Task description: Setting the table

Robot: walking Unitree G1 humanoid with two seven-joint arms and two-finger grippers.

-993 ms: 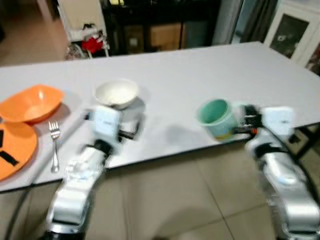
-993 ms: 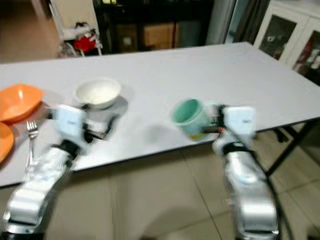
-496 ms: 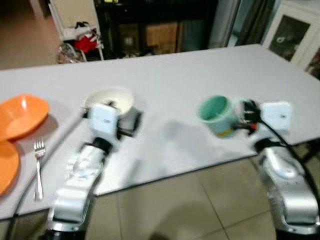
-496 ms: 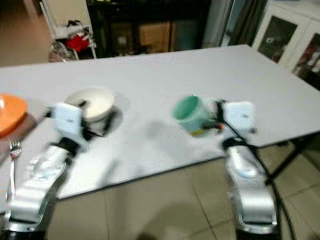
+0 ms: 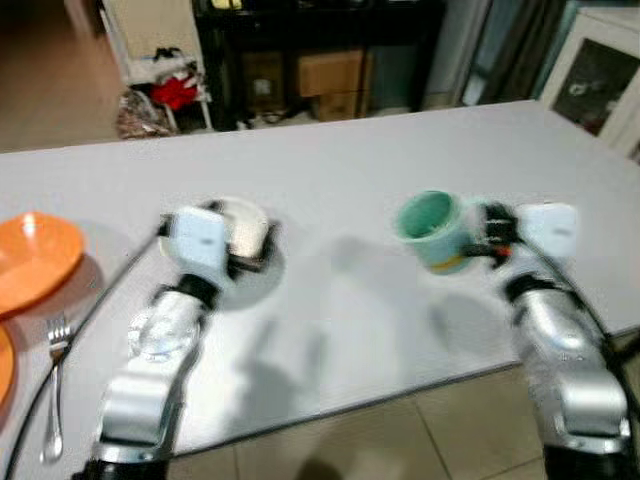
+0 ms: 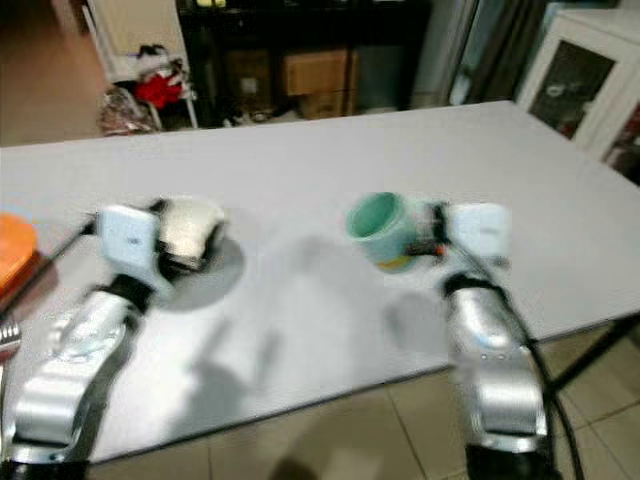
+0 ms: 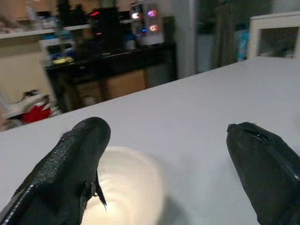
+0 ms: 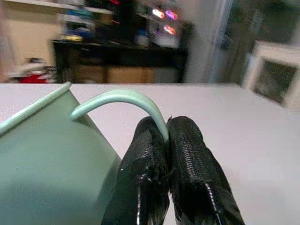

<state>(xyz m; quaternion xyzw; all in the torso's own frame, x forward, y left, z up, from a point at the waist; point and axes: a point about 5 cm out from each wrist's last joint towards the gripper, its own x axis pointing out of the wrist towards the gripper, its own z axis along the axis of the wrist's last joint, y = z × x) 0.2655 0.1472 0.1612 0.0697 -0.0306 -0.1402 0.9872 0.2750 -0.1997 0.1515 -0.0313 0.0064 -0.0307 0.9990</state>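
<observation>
Right gripper [image 8: 166, 140] is pinched tight on the thin handle of the green mug [image 5: 432, 230], holding it tilted above the grey table [image 5: 340, 170], right of centre frame. Left gripper [image 7: 164, 159] stands with fingers spread wide at the white bowl [image 5: 243, 228], left of centre. Far left: orange bowl [image 5: 35, 260] and a fork [image 5: 55, 385] below it.

Domestic dining area in a home. Indicators: a long grey table [image 5: 330, 160] on a tiled floor [image 5: 470, 430], a dark sideboard [image 5: 320, 50] holding boxes and electronics, a white glass-front cabinet [image 5: 600, 80], and an orange bowl [image 5: 35, 260].
</observation>
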